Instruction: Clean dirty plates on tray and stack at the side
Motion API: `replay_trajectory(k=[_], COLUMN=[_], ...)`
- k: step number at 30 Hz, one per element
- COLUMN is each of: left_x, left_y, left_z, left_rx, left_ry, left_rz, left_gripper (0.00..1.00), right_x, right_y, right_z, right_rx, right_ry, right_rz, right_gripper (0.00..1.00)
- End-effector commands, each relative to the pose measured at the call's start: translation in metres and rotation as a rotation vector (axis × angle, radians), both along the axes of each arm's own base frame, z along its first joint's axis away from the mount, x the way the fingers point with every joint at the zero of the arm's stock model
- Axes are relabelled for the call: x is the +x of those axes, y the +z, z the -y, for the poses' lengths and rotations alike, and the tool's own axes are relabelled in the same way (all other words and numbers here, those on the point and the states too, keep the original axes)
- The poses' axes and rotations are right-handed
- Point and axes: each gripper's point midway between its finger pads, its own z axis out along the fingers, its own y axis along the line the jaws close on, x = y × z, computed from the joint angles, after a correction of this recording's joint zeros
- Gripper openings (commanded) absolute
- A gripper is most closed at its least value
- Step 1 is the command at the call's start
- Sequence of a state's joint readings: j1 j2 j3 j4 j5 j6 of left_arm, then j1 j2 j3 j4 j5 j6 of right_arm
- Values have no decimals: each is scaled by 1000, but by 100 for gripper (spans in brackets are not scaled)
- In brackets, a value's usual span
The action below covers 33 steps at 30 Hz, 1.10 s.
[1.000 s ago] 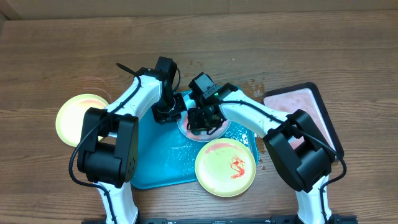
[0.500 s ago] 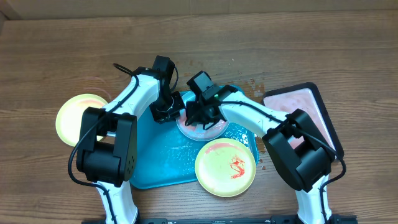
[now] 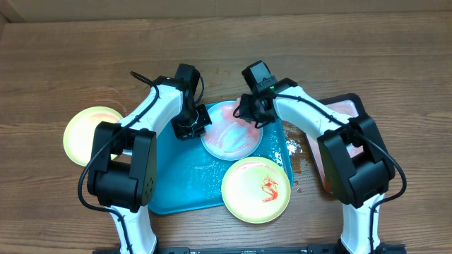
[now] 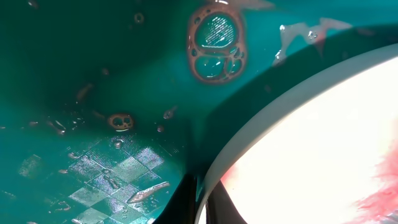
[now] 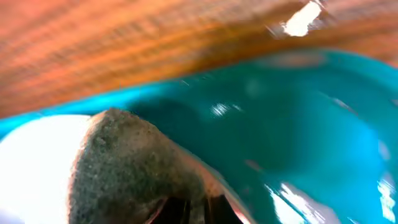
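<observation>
Under left end effector (image 3: 192, 130), plate (image 3: 229, 138) rim hides.

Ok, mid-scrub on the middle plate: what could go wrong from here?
1. The left gripper holds the smeared plate only by its rim, on a wet tray. A hard push from the sponge in the right gripper could pivot the plate or pull it free.
2. The dirty yellow plate sits across the tray's front rim, partly over the table. If the tray is bumped, the plate might tip off.
</observation>
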<state>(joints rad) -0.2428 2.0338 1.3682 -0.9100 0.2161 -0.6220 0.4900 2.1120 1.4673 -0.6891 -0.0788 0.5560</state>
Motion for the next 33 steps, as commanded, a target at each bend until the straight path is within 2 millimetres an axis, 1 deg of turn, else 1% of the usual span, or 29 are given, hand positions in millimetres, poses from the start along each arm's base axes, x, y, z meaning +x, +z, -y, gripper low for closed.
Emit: replay_trajectory(k=[1, 6, 9, 10, 11, 14, 17, 21, 25, 30, 33], left_x=[-19, -19, -19, -19, -19, -18, -18, -18, -19, -19, -19], left_y=[-34, -34, -34, -34, -34, -34, -34, -34, -34, -34, -34], left_z=[-25, -25, -25, -24, -24, -24, -24, -24, -21, -21, -21], left_rx=[139, 137, 137, 135, 134, 134, 134, 132, 116, 116, 116], left_ry=[16, 17, 24, 25, 25, 25, 25, 25, 26, 26, 30], left_rz=[-89, -90, -92, -90, -89, -88, -88, -88, -91, -91, -91], left_gripper=[4, 5, 4, 4, 4, 4, 4, 5, 4, 4, 5], right_x=[-28, -60, -74, -83, -88, -99, -102, -96, -91, -89, -85], right_y=[-36, -36, -33, -30, -27, -18, -14, -16, -16, -13, -16], right_z=[60, 54, 47, 35, 26, 7, -1, -2, -7, -22, -21], right_rx=[-222, -175, -123, -42, 16, 150, 201, 190, 201, 243, 220], right_ry=[25, 200, 278, 345, 383, 432, 436, 408, 417, 426, 388], right_rz=[-130, -251, -297, -325, -338, -367, -375, -358, -328, -303, -300], right_gripper=[4, 4, 4, 4, 4, 4, 4, 4, 4, 4, 4])
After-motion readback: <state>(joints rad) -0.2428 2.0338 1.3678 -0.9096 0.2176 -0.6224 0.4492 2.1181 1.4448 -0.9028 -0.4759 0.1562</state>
